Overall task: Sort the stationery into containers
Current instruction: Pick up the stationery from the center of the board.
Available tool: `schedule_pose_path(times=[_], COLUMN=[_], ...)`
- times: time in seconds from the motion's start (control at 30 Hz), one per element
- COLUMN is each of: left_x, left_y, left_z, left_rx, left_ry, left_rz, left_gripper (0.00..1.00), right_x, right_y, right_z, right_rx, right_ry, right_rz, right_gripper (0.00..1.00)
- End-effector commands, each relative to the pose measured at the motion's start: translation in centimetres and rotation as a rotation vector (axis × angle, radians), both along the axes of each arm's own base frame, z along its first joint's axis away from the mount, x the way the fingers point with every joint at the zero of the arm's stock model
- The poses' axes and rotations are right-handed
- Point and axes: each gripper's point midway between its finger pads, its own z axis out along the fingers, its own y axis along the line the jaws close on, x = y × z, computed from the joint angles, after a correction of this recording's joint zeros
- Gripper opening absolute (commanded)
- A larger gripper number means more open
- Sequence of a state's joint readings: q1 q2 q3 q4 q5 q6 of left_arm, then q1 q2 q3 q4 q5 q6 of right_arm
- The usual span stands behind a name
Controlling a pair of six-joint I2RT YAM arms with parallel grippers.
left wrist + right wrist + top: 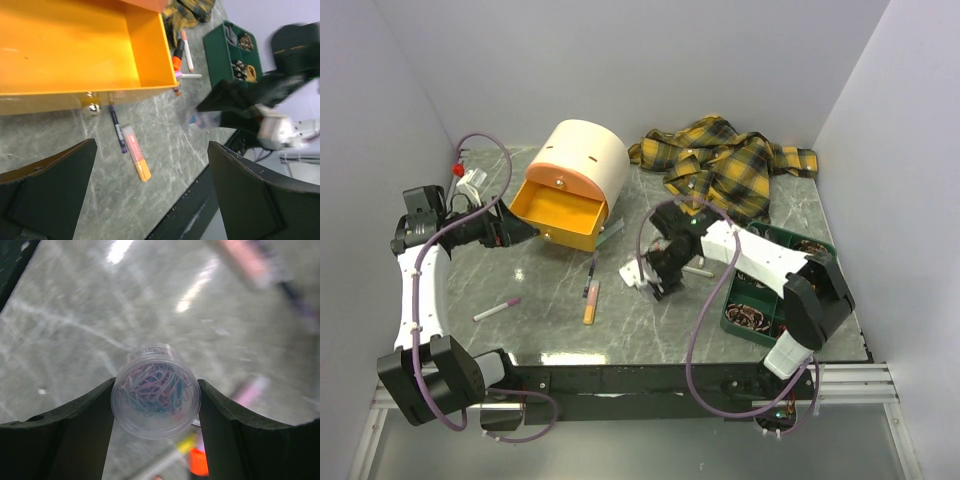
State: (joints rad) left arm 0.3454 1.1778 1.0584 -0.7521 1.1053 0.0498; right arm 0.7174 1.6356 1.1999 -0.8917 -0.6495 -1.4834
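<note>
My right gripper [156, 386] is shut on a small round clear pot [155, 400] of coloured paper clips and holds it above the marble table; it also shows in the top view [660, 274]. My left gripper [527, 232] is open and empty in front of the cream drum box [584, 160], whose orange drawer [560, 212] is pulled open. The left wrist view shows the drawer [75, 45] with nothing inside, and a pink-and-orange highlighter [136, 160] beside a dark pen [117, 131]. A pink-capped marker [497, 309] lies at the front left. The green tray [772, 292] is on the right.
The plaid shirt [725, 160] lies at the back right. An orange marker and a white pen [184, 49] lie by the drawer's right side. A red piece and a white part at the back left belong to my left arm. Rubber bands fill tray compartments [239, 67].
</note>
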Motion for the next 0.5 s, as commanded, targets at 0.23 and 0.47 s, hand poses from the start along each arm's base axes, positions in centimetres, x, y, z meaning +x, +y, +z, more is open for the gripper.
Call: schedule_pose_path(times=[0.23, 0.47], left_x=[2.5, 4.9], left_y=[2.1, 5.8], left_z=[4.6, 6.4], left_rx=[0.065, 0.043], left_ry=[-0.182, -0.180], left_rz=[0.192, 0.452], left_gripper=[0.99, 1.00], right_x=[6.0, 8.8], right_y=[7.6, 12.0], right_z=[20.3, 24.1], right_rx=[0.433, 0.564], right_ry=[-0.107, -0.130], right_rz=[-0.204, -0.302], right_gripper=[0.00, 0.01])
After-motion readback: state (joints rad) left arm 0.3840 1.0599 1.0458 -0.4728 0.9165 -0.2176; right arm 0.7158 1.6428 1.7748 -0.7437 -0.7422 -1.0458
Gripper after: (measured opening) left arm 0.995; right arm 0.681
